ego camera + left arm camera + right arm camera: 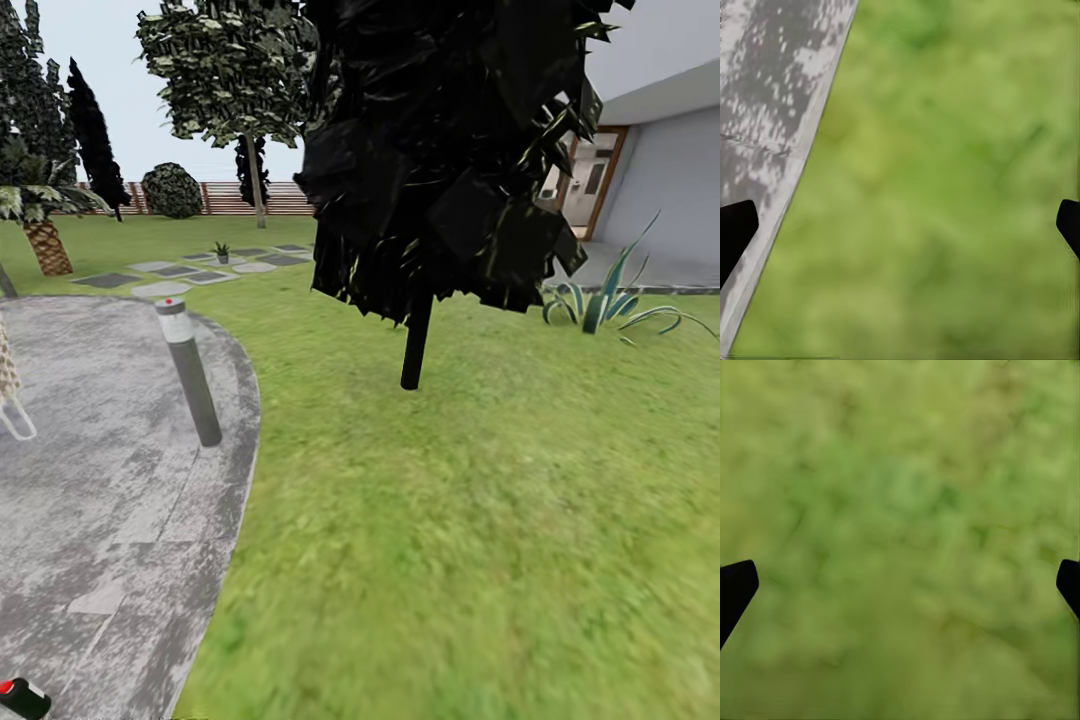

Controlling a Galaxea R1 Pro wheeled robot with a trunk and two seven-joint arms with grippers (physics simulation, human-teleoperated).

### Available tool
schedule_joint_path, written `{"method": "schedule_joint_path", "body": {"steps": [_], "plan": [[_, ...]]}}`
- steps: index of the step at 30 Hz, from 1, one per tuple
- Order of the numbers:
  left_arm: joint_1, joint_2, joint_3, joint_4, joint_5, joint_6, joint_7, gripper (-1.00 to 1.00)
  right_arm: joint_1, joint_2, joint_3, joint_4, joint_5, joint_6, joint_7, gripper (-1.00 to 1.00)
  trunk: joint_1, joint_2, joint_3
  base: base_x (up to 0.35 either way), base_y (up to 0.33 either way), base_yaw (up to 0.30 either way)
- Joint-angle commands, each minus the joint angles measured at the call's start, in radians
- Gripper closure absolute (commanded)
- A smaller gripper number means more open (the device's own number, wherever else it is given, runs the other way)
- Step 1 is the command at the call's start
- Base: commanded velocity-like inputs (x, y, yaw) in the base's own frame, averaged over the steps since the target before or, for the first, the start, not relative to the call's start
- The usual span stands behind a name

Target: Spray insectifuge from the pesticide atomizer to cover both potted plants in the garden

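A dark little bottle with a red top, the pesticide atomizer (pixel 20 697), stands on the grey patio (pixel 100 480) at the near left corner of the head view, cut off by the frame edge. One potted plant (pixel 221 252), a small green rosette in a grey pot, stands far off among the stepping stones (pixel 180 272). In the left wrist view my left gripper (pixel 900 225) is open over the line where patio meets lawn, nothing between its dark fingertips (pixel 735 229). In the right wrist view my right gripper (pixel 900 585) is open above bare grass.
A grey lamp post (pixel 188 370) with a red dot stands at the patio's rim. A dark-leaved tree (pixel 415 345) rises from the lawn straight ahead. A spiky blue-green plant (pixel 610 300) and the house door (pixel 590 185) are to the right, a palm (pixel 45 245) and fence (pixel 230 198) beyond.
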Motion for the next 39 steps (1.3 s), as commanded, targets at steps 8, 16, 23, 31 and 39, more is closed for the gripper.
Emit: {"method": "schedule_joint_path", "body": {"steps": [8,16,23,31,39], "plan": [[-0.001,0.000,-0.001,0.001,0.007,-0.003,0.000,-1.00,0.000,0.000,-0.001,0.001,0.000,-0.003,0.000,-1.00,0.000,0.000,-0.001,0.023,-0.202,0.276],[-0.001,0.002,-0.001,0.001,0.007,-0.003,0.000,-1.00,0.000,0.000,-0.001,0.001,0.000,-0.003,0.000,-1.00,0.000,0.000,-0.001,0.005,-0.200,0.276],[-0.001,0.002,0.000,0.001,0.007,-0.003,0.001,-1.00,0.000,0.000,-0.001,0.001,0.000,-0.003,0.000,-1.00,0.000,0.000,-0.001,0.116,-0.205,0.276],[-0.001,0.004,0.000,0.001,0.006,-0.003,0.001,-1.00,0.000,0.001,0.000,0.001,0.000,-0.003,0.000,-1.00,0.000,0.000,-0.001,0.196,-0.219,0.276],[-0.001,0.005,0.001,0.003,0.011,-0.003,0.008,-1.00,0.000,0.000,-0.001,0.001,0.000,-0.003,0.000,-1.00,0.000,0.000,-0.001,0.240,-0.220,0.276]]}}
